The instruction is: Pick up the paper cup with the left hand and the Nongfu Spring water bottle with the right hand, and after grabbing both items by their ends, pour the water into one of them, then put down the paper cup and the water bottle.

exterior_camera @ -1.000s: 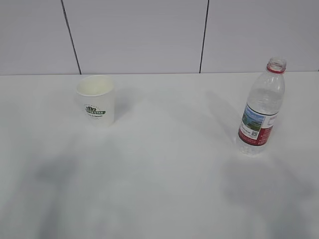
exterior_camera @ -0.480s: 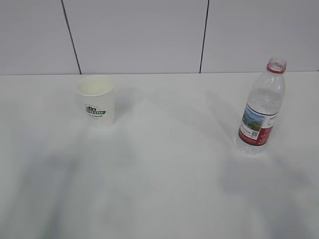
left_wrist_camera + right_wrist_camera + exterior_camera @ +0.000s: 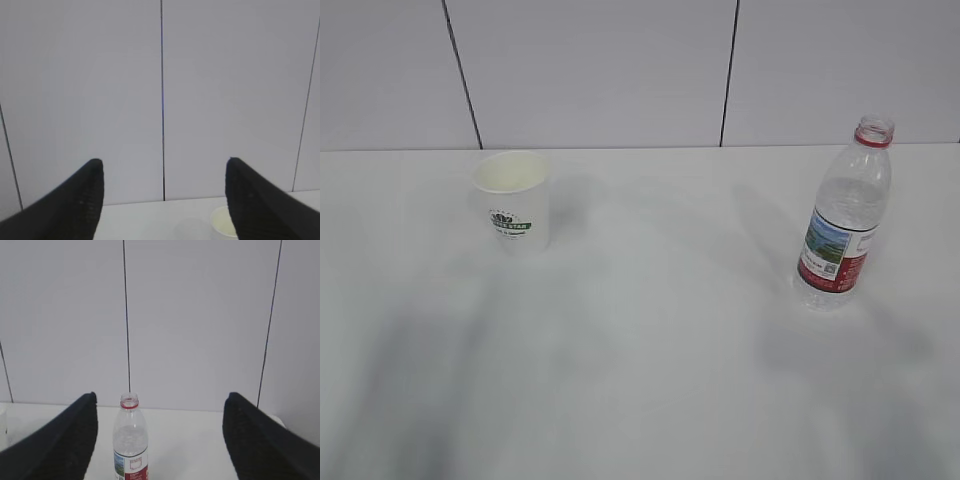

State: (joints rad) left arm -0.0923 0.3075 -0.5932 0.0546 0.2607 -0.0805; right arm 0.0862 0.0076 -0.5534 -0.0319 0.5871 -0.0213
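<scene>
The paper cup [image 3: 512, 200] stands upright on the left of the white table, green logo facing the camera. At the right stands the Nongfu Spring water bottle [image 3: 844, 215], upright and uncapped, with a red neck ring and clear water inside. Neither gripper shows in the exterior view. In the left wrist view my left gripper [image 3: 163, 161] is open and holds nothing; the cup's rim [image 3: 221, 223] peeks out low beside the right finger [image 3: 255, 205], farther ahead. My right gripper [image 3: 160, 395] is open too, with the bottle [image 3: 130, 440] ahead of it, left of centre and untouched.
The white table [image 3: 660, 330] runs back to a white panelled wall [image 3: 600, 70] with dark vertical seams. Soft grey shadows lie on the near part of the table, left and right.
Cup and bottle have not moved. Only the faint shadows on the near table have shifted a little.
</scene>
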